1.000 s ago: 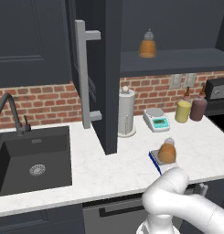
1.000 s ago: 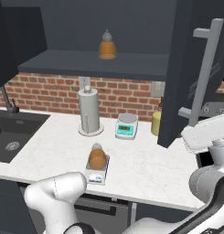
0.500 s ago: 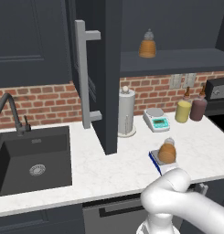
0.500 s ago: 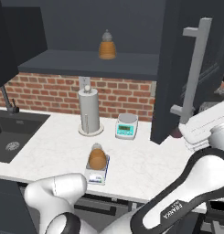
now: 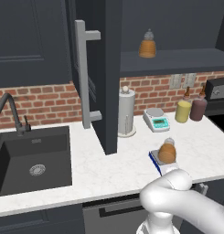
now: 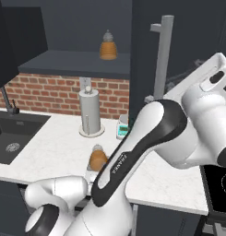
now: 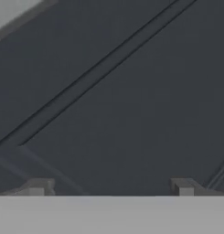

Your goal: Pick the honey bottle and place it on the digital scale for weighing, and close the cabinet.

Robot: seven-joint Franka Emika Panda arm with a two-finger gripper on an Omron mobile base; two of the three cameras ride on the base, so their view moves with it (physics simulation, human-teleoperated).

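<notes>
One honey bottle [image 5: 167,152] stands upright, long axis vertical and whitish cap on top, on the digital scale [image 5: 160,165] at the front edge of the counter [image 5: 109,169]. Behind the scale, toward the brick wall, stand a paper towel roll [image 5: 126,112] and a white scale [image 5: 156,119] with a teal panel. Above these, on the open shelf, sits a ribbed orange bottle [image 5: 147,45]. The arm curls up from the base beside the scale and reaches high to the cabinet [image 6: 146,55] door, hand near the long grey handle [image 6: 161,57]. In the hand view the gripper [image 7: 111,187] faces a dark panel closely, its two fingertips [image 7: 38,188] spread wide apart, holding nothing.
</notes>
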